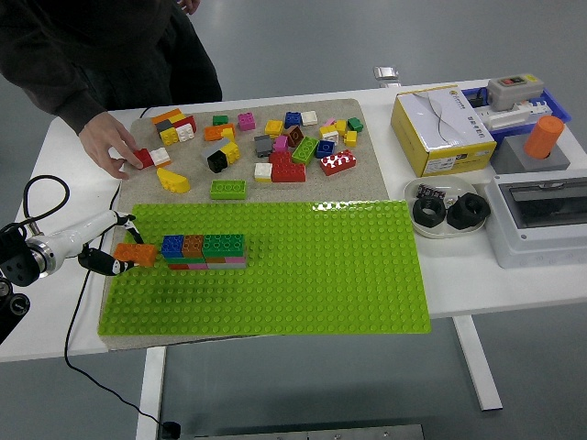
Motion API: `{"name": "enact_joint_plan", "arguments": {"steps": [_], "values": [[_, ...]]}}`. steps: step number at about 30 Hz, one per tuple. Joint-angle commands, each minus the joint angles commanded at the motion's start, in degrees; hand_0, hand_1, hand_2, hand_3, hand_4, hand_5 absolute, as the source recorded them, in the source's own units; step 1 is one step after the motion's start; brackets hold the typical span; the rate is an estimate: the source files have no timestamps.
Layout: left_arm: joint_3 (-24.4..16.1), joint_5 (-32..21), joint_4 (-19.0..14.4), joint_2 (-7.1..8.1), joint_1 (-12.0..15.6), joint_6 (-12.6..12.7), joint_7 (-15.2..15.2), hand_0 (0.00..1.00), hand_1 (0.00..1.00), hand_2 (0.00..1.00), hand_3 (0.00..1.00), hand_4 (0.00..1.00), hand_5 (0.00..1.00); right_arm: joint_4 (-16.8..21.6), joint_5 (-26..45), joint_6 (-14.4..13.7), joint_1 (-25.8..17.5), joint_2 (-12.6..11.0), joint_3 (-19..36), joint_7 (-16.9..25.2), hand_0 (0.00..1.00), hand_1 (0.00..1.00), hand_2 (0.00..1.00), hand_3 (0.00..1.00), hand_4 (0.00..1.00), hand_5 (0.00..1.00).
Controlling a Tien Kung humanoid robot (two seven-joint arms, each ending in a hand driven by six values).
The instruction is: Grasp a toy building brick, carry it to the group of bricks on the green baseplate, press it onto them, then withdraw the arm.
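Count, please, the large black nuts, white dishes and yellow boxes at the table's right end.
Large black nuts: 2
White dish: 1
Yellow box: 1
Total: 4

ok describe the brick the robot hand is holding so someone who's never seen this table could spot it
Start at the big green baseplate near the table's front edge and find the short row of stacked bricks at its left end. Just left of that row, an orange brick sits in the left hand. It is the only orange one beside the baseplate's left edge, set apart from the row.
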Motion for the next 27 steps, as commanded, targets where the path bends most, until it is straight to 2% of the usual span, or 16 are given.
{"name": "enact_joint_plan", "arguments": {"steps": [17, 18, 27], "values": [[-0.1, 0.1, 0.3, -0.17, 0.5, -0.1, -0.1, 0.994, 0.953, 0.914, 0.552, 0.658, 0.002, 0.0, 0.2, 0.0, 0.0, 0.0, -0.2, 0.2, 0.713, 0.697, 0.770, 0.965, 0.717, 0.998], [-0.1, 0.1, 0.3, -0.17, 0.5, -0.2, 0.0, 0.992, 0.950, 0.919, 0.587, 0.684, 0.002, 0.0, 0.2, 0.0, 0.0, 0.0, -0.2, 0.2, 0.712, 0.697, 0.770, 0.965, 0.718, 0.998], [0.0, 0.3, 0.5, -0.31, 0.6, -0.3, 0.2, 0.990, 0.953, 0.922, 0.611, 0.703, 0.002, 0.0, 0.2, -0.1, -0.1, 0.0, -0.2, 0.3, 0.711, 0.697, 0.769, 0.962, 0.722, 0.998]]}}
